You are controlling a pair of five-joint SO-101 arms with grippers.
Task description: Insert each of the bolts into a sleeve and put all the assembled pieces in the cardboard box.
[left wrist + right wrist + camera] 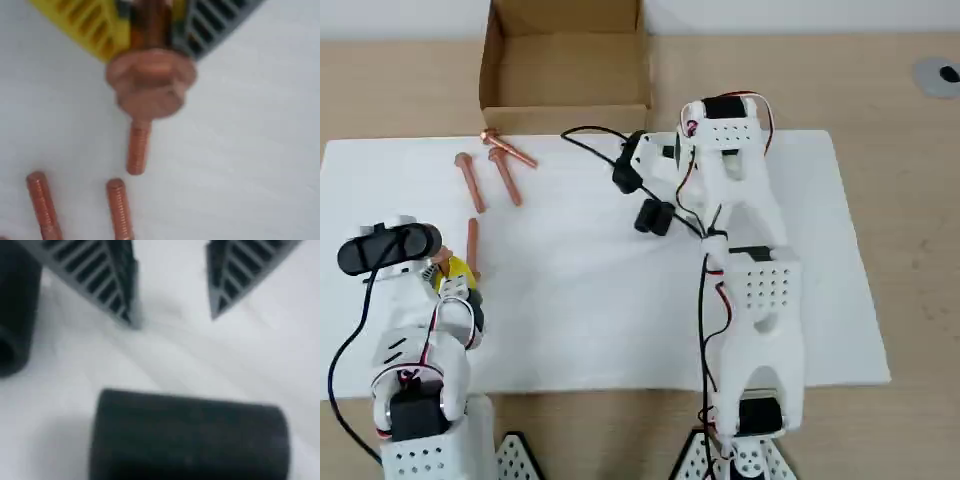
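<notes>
Bolt point(150, 85) is clamped by its shank in your left gripper point(150, 30), probably kept ready for joining; your right gripper point(172, 320) hangs open over a black sleeve point(190, 435), poised to grasp it.

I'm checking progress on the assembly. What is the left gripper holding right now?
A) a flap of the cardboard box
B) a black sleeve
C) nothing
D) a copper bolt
D: in the left wrist view, the left gripper is shut on a copper bolt, whose shaft sits between the yellow and grey fingers with the flanged head sticking out.
</notes>
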